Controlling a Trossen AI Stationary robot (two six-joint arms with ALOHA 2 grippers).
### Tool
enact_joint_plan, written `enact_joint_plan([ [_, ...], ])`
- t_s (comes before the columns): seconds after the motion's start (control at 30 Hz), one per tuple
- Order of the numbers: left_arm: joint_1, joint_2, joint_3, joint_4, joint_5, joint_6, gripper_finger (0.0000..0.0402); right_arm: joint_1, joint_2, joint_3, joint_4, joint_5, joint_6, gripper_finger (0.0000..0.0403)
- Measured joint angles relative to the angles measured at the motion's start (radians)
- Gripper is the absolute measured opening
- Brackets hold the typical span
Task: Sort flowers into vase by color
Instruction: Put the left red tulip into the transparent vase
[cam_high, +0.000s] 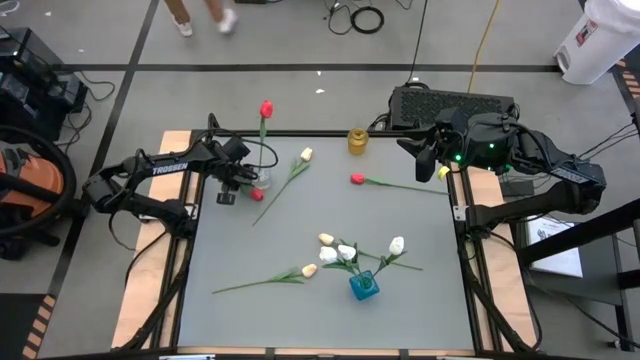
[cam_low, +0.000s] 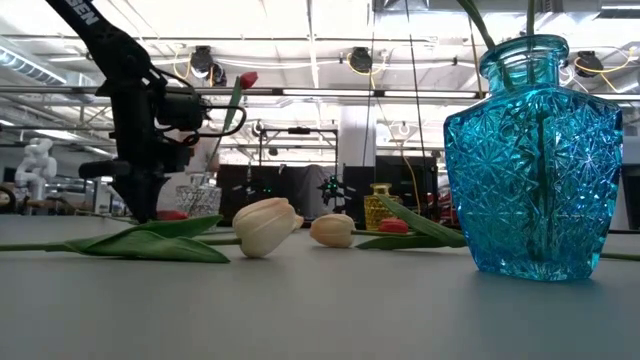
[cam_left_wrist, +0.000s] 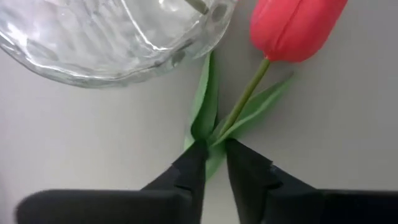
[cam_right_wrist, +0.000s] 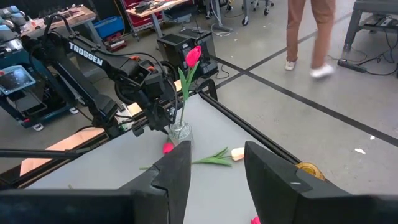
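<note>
- The left tool (cam_left_wrist: 214, 165) is low at the table (cam_high: 300, 240), beside the clear glass vase (cam_left_wrist: 118, 37). Its two fingers are nearly together around the green stem and leaves of a red tulip (cam_left_wrist: 295, 28) that lies flat. If they already press the stem, I cannot tell for sure; there is a thin gap between them.
- So the step in hand, as I judge it, is the picking up of this red flower, which belongs with the other red tulip (cam_high: 265, 108) that stands already in the clear vase.
- The next move calls for a firm closing on the thin stem, then lifting and turning the flower so the stem end goes down into the vase mouth. The vase is very near, so the arm should not push it.
- The right tool (cam_right_wrist: 214, 168) waits above the far right corner of the table, with fingers apart and nothing between them.
- Other flowers: white tulips (cam_high: 345, 250) stand in the blue vase (cam_high: 363, 286); a cream tulip (cam_high: 305, 155), one more red tulip (cam_high: 357, 179) and another cream tulip (cam_high: 308, 270) lie on the table. A small yellow vase (cam_high: 357, 140) at the far edge looks empty.
</note>
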Motion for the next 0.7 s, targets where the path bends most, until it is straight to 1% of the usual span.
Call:
enact_joint_plan([
  [0.13,0.000,0.000,0.000,-0.009,0.000,0.001,0.0022,0.000,0.000,0.000,0.000,0.000,0.000,0.0141],
  [0.2,0.000,0.000,0.000,-0.024,0.000,0.001,0.0007,0.000,0.000,0.000,0.000,0.000,0.000,0.0141],
  [0.5,0.000,0.000,0.000,-0.065,0.000,0.003,0.0003,0.000,0.000,0.000,-0.001,0.000,-0.001,0.0141],
  [0.7,-0.015,-0.003,0.000,-0.136,-0.002,0.033,0.0002,0.000,0.000,0.000,-0.002,0.000,-0.006,0.0141],
])
